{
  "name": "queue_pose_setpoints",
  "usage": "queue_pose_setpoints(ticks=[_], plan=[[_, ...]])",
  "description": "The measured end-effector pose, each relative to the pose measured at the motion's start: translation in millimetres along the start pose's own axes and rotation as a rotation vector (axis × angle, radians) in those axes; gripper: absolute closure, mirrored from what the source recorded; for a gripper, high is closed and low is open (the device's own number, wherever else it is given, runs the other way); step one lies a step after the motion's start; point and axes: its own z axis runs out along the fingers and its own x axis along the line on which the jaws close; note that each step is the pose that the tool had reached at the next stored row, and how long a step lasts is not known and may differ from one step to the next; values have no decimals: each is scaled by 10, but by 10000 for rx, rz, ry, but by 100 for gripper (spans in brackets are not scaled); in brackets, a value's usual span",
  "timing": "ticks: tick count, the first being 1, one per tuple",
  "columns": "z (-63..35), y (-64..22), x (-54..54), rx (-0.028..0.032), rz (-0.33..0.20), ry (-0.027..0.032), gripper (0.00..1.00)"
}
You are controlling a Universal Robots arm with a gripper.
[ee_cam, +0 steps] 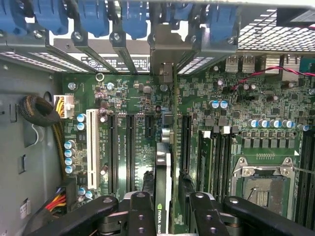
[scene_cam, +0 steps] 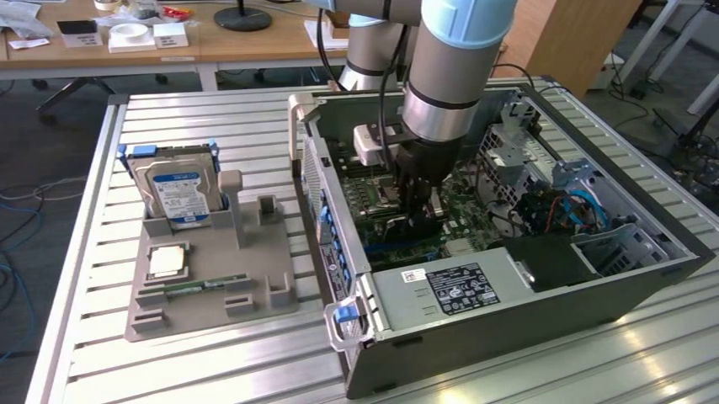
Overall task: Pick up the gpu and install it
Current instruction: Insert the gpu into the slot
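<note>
black gpu (ee_cam: 166, 162) edge-on between fingers (ee_cam: 142, 216), lightly pinched, standing over motherboard (ee_cam: 231, 108) slot inside pc case (scene_cam: 629, 278). keep card upright, bracket aligned with rear opening, press straight down.

wooden desks (scene_cam: 168, 46) | grey floor (scene_cam: 45, 126) | slatted metal table (scene_cam: 202, 118)
</note>
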Motion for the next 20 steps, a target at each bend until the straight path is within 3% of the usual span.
queue_pose_setpoints(ticks=[9,11,20], plan=[[1,1,-1,2,2,-1,66],[0,1,0,1,3,2,73],[3,1,-1,1,2,-1,74]])
